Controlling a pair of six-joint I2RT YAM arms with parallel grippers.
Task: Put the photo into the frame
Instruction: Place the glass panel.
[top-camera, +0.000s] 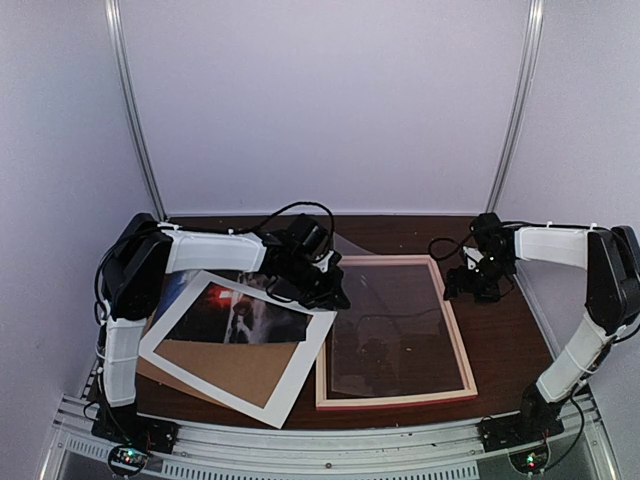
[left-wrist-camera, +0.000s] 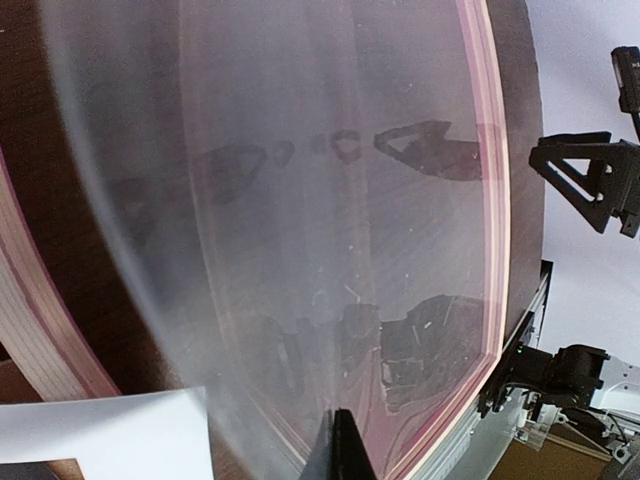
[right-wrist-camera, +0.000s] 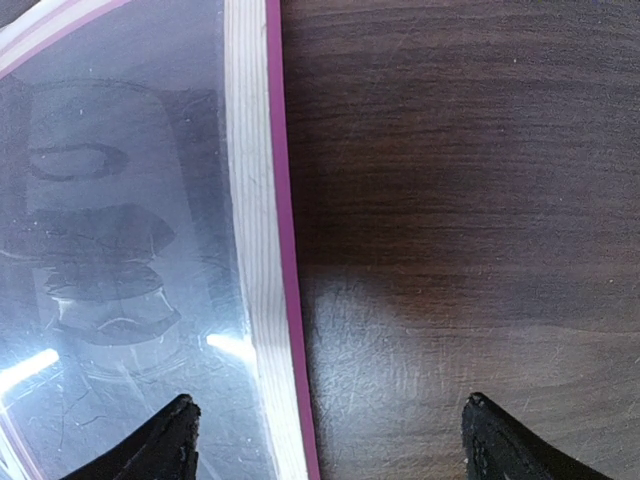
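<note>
The frame (top-camera: 395, 401) lies flat on the dark wooden desk (top-camera: 500, 340), right of centre in the overhead view. Its thin pink rim faces outward, and pale wood shows on the rail in the right wrist view.

The photo (top-camera: 235, 318) is at centre left, well outside the frame. It lies under a white mat (top-camera: 290, 385) that sits askew. Only the photo's lower part, with the red glow, shows through the mat's window. Brown cardboard (top-camera: 235, 370) fills the lower part of the window. The mat's right corner reaches the frame's left rail.

The left end effector (top-camera: 325, 290) is at the frame's upper left corner. Its fingertips are closed together on the edge of a clear sheet (top-camera: 380, 300). The sheet rises at a tilt over the frame's opening, and one corner is lifted toward the back wall. In the left wrist view the sheet fills most of the picture, with the pink rim visible through it.

The right end effector (top-camera: 478, 285) hangs over the frame's upper right rail with its jaws wide. In its own view the fingers (right-wrist-camera: 170, 440) straddle that rail: one is over the glazed area and the other over bare desk. Nothing is held between them.
</note>
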